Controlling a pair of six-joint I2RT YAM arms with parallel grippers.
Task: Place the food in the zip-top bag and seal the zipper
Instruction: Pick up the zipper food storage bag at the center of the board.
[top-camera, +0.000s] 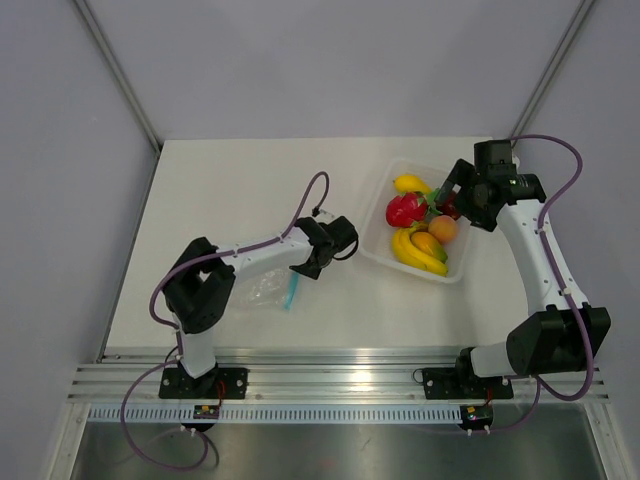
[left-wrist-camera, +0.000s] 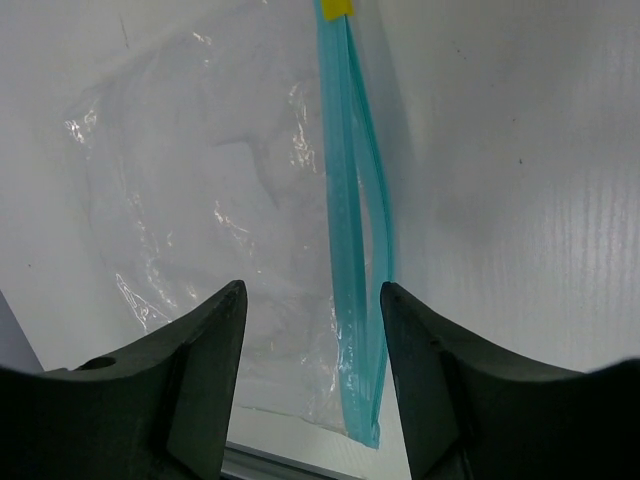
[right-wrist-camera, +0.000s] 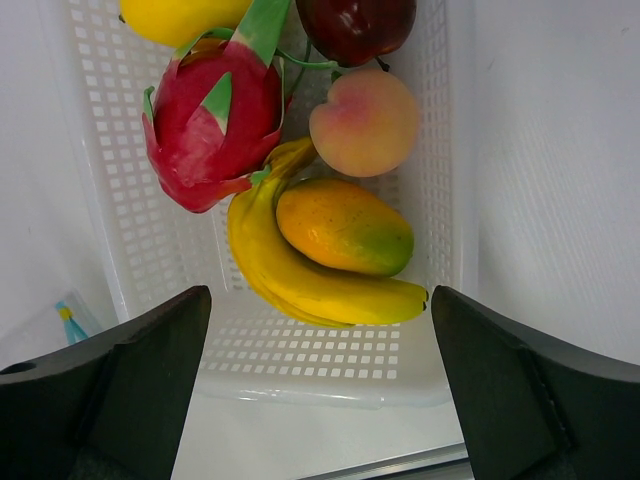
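Clear zip-top bag flat near left, blue zipper gaping; left gripper above, jaws spread. Right gripper, jaws spread, over white tray far right; toy fruit inside. Picking step seems underway; next: descend, pinch banana bunch.

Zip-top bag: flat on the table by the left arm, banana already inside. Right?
Not quite. The zip-top bag lies flat on the table by the left arm, but it is empty, as the left wrist view shows. The banana bunch is in the white tray.
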